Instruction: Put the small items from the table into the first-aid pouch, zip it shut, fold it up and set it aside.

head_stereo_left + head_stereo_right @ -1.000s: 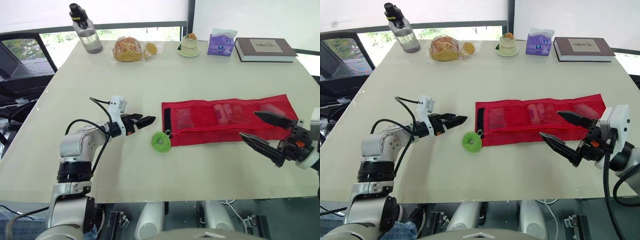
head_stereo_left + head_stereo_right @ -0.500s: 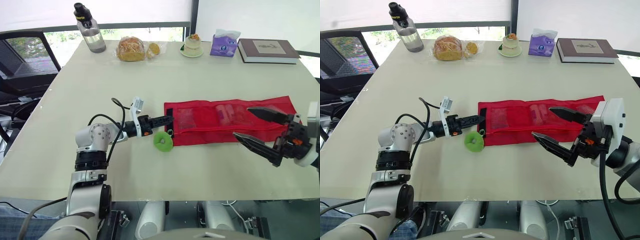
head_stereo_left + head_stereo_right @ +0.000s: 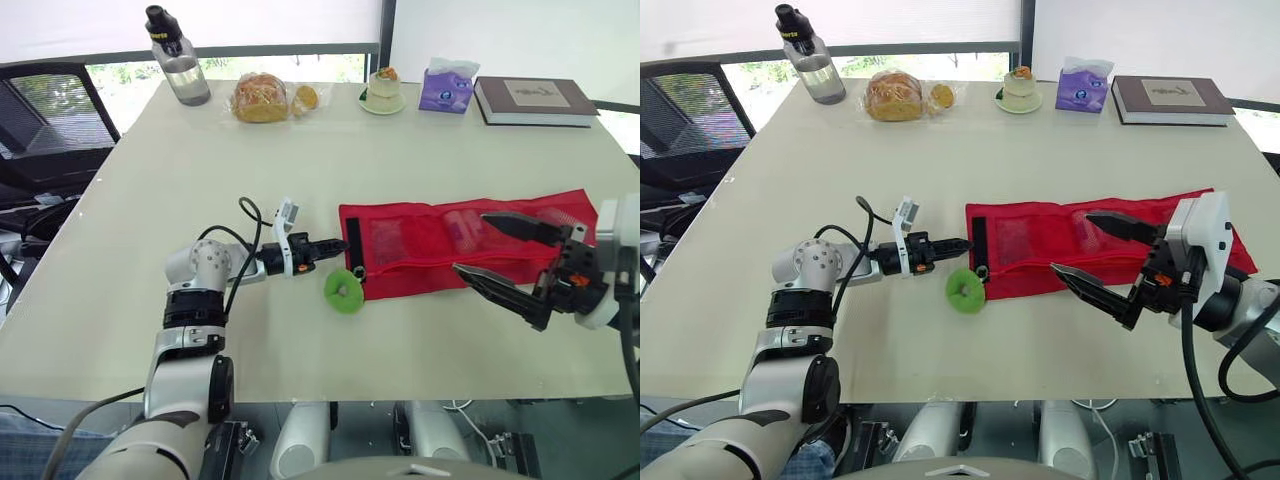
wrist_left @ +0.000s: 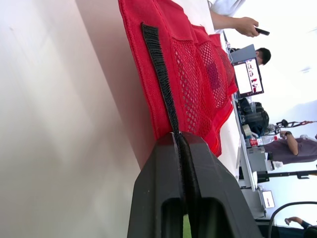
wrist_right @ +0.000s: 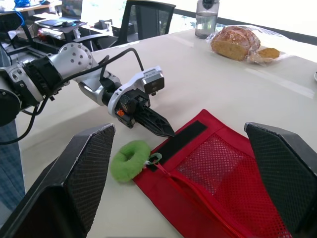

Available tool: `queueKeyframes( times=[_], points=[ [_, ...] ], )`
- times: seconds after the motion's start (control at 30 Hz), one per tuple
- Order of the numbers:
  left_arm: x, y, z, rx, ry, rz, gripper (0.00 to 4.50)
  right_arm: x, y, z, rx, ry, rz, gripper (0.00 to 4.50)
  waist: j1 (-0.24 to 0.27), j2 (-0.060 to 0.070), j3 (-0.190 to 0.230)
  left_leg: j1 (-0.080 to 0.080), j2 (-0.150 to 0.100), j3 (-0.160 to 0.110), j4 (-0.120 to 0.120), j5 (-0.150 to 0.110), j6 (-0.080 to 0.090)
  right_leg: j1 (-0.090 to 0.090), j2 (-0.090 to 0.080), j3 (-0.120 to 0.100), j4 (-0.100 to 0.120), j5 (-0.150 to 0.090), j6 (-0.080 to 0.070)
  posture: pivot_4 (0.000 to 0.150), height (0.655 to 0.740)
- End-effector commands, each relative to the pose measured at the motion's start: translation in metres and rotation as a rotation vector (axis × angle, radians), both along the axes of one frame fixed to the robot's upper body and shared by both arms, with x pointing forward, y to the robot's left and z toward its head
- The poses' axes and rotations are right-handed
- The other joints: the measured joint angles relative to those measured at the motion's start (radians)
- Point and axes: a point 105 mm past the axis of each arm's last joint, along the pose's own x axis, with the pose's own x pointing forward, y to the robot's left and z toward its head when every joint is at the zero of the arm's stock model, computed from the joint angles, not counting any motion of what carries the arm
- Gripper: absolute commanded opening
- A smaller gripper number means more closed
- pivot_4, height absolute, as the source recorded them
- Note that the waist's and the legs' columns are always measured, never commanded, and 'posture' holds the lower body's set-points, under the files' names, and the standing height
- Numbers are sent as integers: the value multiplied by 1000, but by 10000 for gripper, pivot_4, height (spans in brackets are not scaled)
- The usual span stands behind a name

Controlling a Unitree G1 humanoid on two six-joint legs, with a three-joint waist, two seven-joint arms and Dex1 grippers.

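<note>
First-aid pouch [image 3: 420,250], red with mesh pockets, lies unfolded and flat on the tabletop [image 3: 300,150], with a fuzzy green ring [image 3: 344,291] lying at its near left corner by the zipper end. The left pincer [image 3: 338,244] is closed, its tips against the black strip [image 3: 353,250] along the pouch's left end, though whether any fabric is pinched cannot be told. The right pincer [image 3: 471,243] is spread wide over the pouch's right half.
</note>
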Motion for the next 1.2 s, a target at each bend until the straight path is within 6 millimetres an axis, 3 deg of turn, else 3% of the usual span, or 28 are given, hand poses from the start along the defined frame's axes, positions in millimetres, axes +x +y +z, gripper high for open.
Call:
queueKeyframes(
  times=[0.03,0.57,0.7,0.83,1.2],
  points=[
    [0,8,7,17,-37,17,407,-5,5,6,-9,-45,11,45000,-2,0,0,0,0,0,0,0,0,0,0,0,0,0,0,1500,7332],
    [1,-13,12,-12,-67,-16,407,0,7,7,-12,-60,11,45000,2,0,0,-1,0,0,-1,0,0,0,0,0,-1,0,0,1500,7332],
    [2,-16,13,-12,-77,-26,10055,-1,6,7,-16,-63,0,45000,1,0,0,-1,0,0,-1,0,0,0,0,0,-1,0,0,1500,7332],
    [3,-19,11,-8,-75,-30,26704,-2,5,7,-18,-64,-7,45000,1,0,0,-1,0,0,-1,0,0,0,0,0,-1,0,0,1500,7332],
    [5,-26,11,1,-68,-48,26704,-2,6,7,-17,-71,-13,45000,1,0,0,-1,0,0,-1,0,0,0,0,0,-1,0,0,1500,7332]
  ],
)
